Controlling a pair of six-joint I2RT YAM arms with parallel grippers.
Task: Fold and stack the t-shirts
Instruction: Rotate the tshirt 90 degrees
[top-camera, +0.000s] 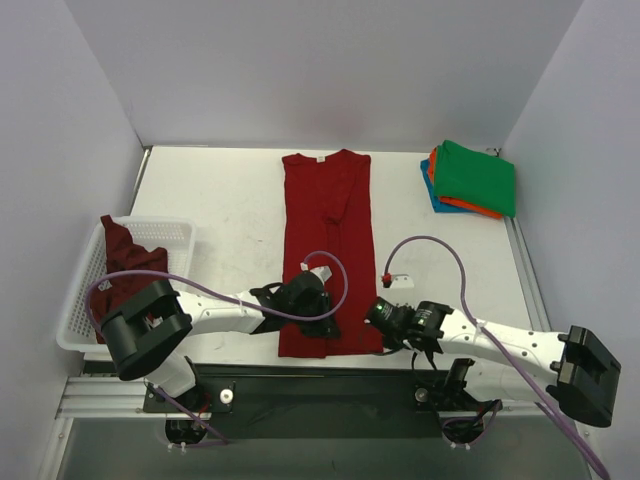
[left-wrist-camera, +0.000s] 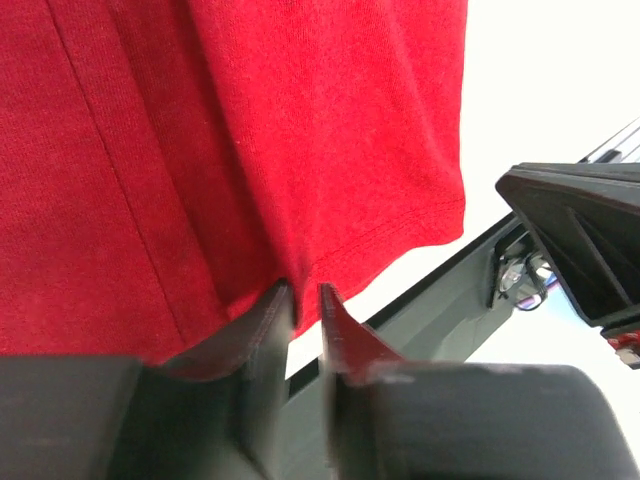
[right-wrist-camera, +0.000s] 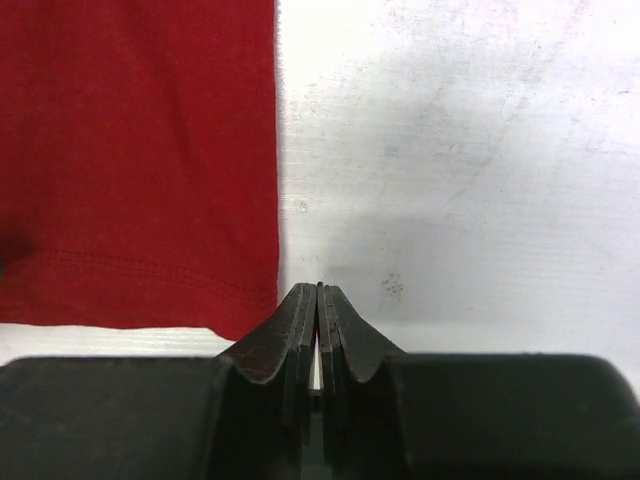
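— Where is your red shirt (top-camera: 327, 250)?
— In the middle of the table (top-camera: 230, 220), folded into a long strip. The collar is at the far end and the hem is towards the arms.
— And your left gripper (left-wrist-camera: 305, 300)?
— Right at that hem. Its fingers stand nearly together with a thin slit between them. From the wrist view you cannot tell whether cloth is caught in the tips.
— Your right gripper (right-wrist-camera: 318, 295)?
— Nearly closed, low over bare table, just beside the strip's near right corner.
— The other shirts?
— The maroon shirt (top-camera: 125, 258) lies crumpled in the basket (top-camera: 172, 236) on your left. Far right, the green shirt (top-camera: 478, 175) sits folded on the orange shirt (top-camera: 468, 206), with the blue shirt (top-camera: 432, 192) underneath, all well apart from the strip
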